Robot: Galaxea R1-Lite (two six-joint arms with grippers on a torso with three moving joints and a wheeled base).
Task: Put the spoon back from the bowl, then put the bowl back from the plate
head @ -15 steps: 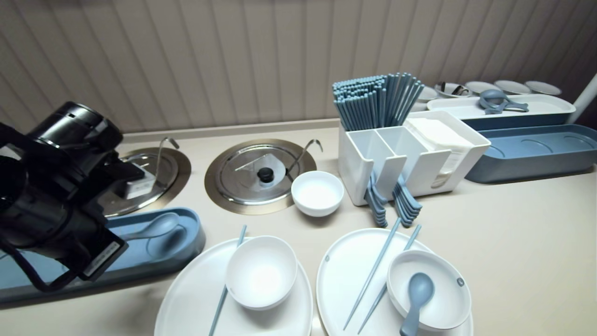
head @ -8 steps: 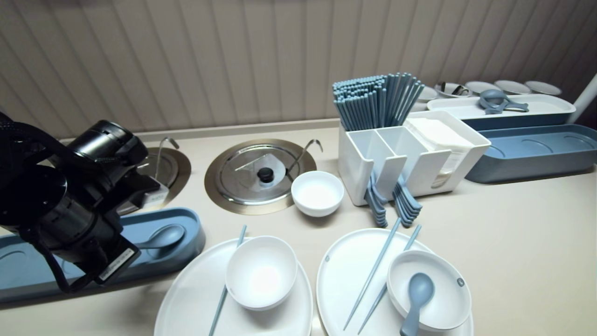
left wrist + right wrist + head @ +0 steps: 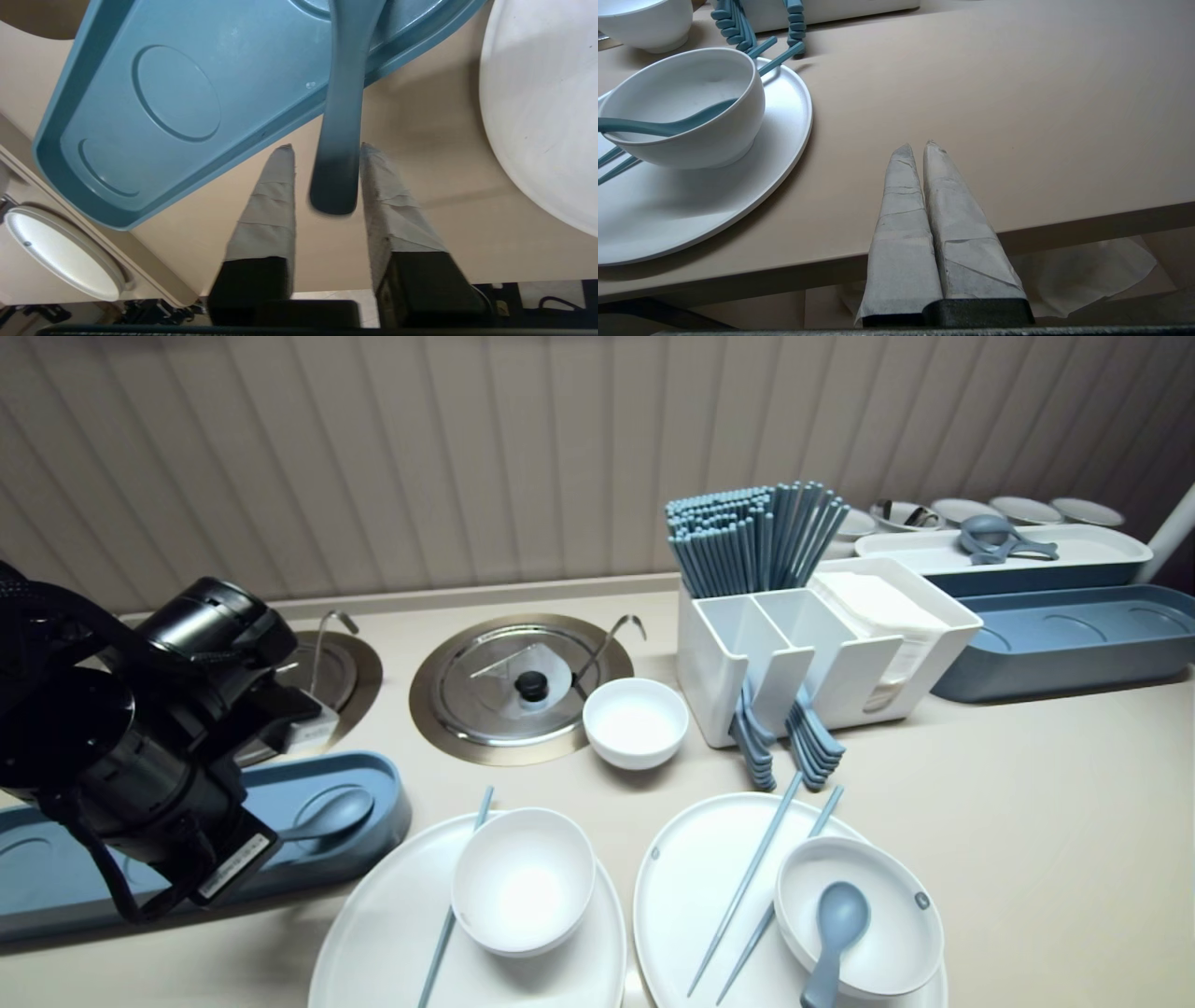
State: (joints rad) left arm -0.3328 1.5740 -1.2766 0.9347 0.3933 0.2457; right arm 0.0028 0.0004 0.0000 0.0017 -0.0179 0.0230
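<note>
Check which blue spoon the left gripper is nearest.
The spoon lying in the blue tray: its handle sits between the fingers of the left gripper. Another spoon lies in the right-hand bowl; the stacked spoons hang at the white caddy.

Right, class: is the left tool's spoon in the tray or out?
Partly in: the spoon lies bowl inside the blue tray, handle over its rim, within the left tool.
</note>
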